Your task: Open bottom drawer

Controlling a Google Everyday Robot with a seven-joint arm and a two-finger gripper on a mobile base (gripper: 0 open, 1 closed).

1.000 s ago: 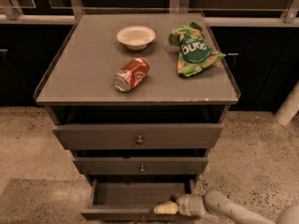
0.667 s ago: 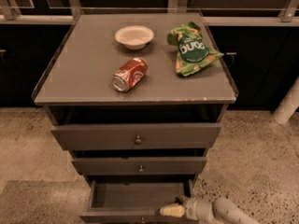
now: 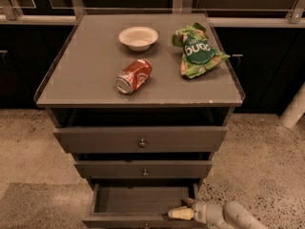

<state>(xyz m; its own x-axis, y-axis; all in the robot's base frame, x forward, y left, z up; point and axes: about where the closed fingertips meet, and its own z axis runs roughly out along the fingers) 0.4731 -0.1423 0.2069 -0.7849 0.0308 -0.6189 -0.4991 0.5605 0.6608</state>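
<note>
The grey cabinet has three drawers. The bottom drawer (image 3: 143,202) stands pulled out toward me, its empty inside showing and its front edge along the frame's bottom. My gripper (image 3: 177,213) reaches in from the lower right and sits at the right part of that front edge, pale fingertips pointing left. The top drawer (image 3: 140,140) and the middle drawer (image 3: 143,170) are pushed in, each with a small round knob.
On the cabinet top (image 3: 86,80) lie a white bowl (image 3: 138,37), a red soda can (image 3: 134,75) on its side and a green chip bag (image 3: 198,51). Speckled floor surrounds the cabinet. A white post (image 3: 293,109) stands at the right.
The view has shifted slightly. The gripper stays at the front right edge of the open bottom drawer; the drawer looks about as far out as before.
</note>
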